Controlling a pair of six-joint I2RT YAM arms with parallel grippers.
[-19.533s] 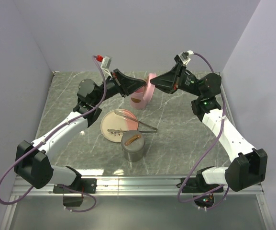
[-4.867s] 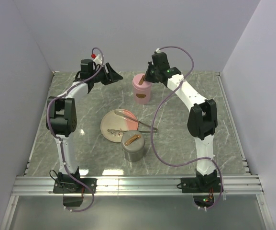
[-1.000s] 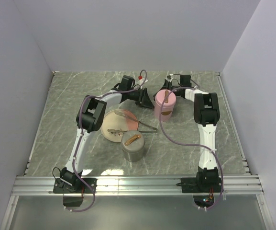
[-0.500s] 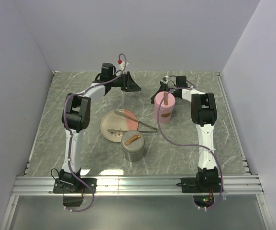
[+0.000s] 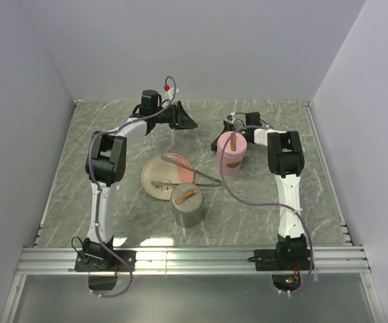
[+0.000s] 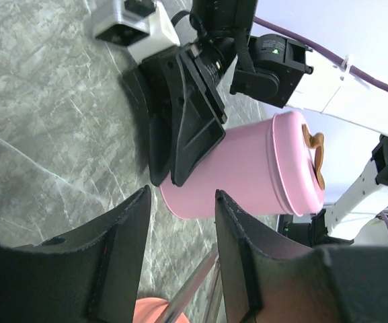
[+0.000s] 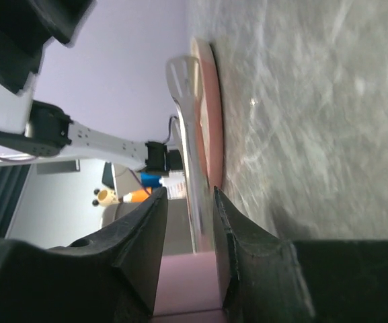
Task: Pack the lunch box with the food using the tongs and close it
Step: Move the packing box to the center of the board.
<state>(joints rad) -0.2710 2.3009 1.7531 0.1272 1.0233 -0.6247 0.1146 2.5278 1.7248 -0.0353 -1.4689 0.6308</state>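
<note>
The pink cylindrical lunch box point(image 5: 232, 156), with its brown-handled lid on, is being steadied upright on the grey marbled table point(image 5: 99, 155). It is just right of the round peach plate point(image 5: 154, 176), across which the thin silver metal tongs point(image 5: 192, 173) are lying. This looks like a set-down. The base is best settled flat before anything is let go, and the retreat made straight off the wall, so that the box is not tipped. The right end effector point(image 6: 170, 176) is being laid against the box's far-left side with its fingers part open; whether the box is being gripped cannot be told. The left end effector point(image 6: 181, 198) is being held open and empty, well apart, past the plate.
</note>
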